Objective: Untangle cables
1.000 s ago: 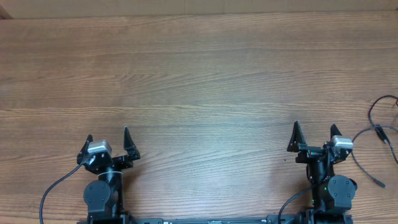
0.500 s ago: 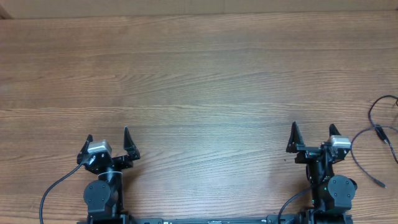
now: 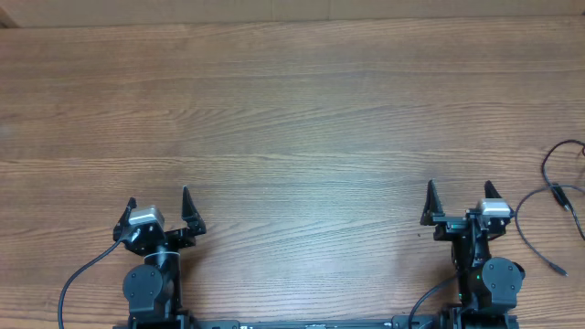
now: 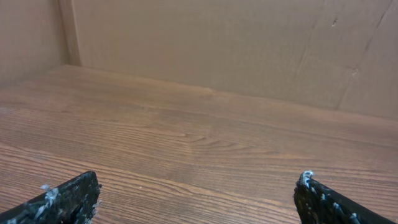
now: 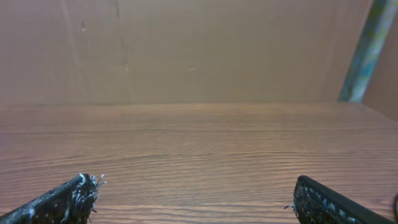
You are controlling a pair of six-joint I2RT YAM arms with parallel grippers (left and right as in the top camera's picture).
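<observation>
The cables [image 3: 556, 196] are thin black cords lying looped on the wooden table [image 3: 292, 119] at its far right edge, partly cut off by the frame. My right gripper [image 3: 461, 185] stands open to their left, apart from them, with nothing between its fingers. My left gripper [image 3: 158, 197] is open too, near the front left and far from the cords. In the left wrist view the left gripper [image 4: 199, 180] shows only bare wood between its wide-apart tips. It is the same with the right gripper [image 5: 196, 182] in the right wrist view.
A brown cardboard wall [image 4: 217, 43] closes off the back of the table. Both arm bases [image 3: 151, 288] sit at the front edge, with thick black wires trailing from them. A pale greenish post [image 5: 367, 50] stands at the back right.
My right gripper has barely moved. The left arm and the cables have not moved.
</observation>
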